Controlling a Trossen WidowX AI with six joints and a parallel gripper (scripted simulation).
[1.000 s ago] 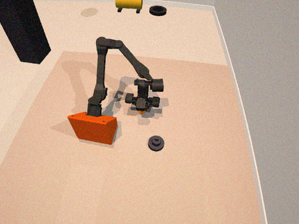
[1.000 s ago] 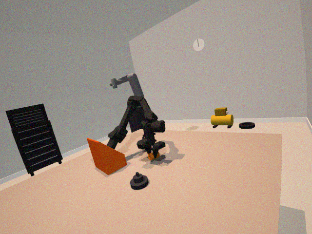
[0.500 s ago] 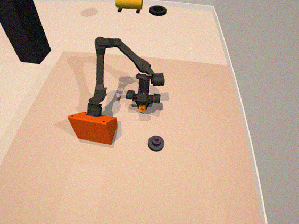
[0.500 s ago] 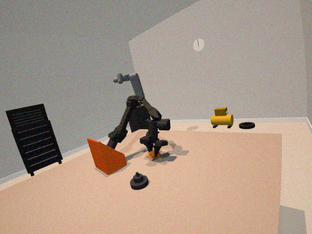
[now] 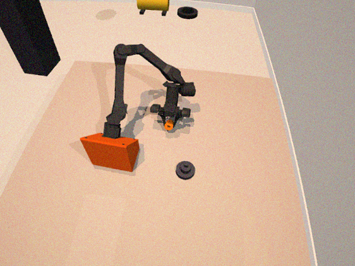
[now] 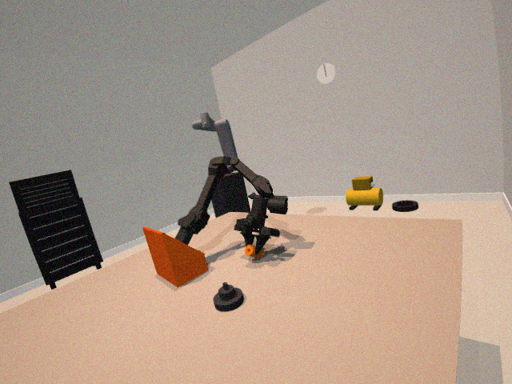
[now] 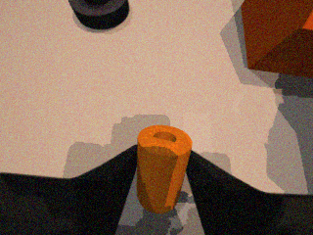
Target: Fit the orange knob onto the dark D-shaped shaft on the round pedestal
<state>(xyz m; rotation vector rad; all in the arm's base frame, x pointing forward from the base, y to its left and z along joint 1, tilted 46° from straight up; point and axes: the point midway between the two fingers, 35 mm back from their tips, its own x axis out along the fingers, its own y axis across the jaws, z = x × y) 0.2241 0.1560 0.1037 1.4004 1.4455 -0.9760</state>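
Note:
The orange knob [image 5: 169, 126] [image 6: 250, 250] [image 7: 161, 168] is between the fingertips, tilted, with its holed end facing the side where the pedestal stands. My gripper [image 5: 169, 124] [image 6: 254, 250] [image 7: 161, 151] is shut on the knob, a little above the mat. The hole shows in the wrist view as a dark opening; its flat side is hard to make out. The dark round pedestal [image 5: 185, 171] [image 6: 228, 300] [image 7: 102, 15] stands apart from the knob, with its short shaft [image 5: 186, 166] [image 6: 225, 286] upright on top. The shaft is out of frame in the wrist view.
An orange wedge-shaped block [image 5: 113, 155] [image 6: 178, 260] [image 7: 274, 39] stands at the arm's base, left of the pedestal in the top and exterior views. A yellow tank [image 5: 153, 1] [image 6: 363, 196] and a black ring [image 5: 186, 16] [image 6: 405, 208] lie far back, beyond the mat [image 5: 193, 231] [image 6: 330, 330].

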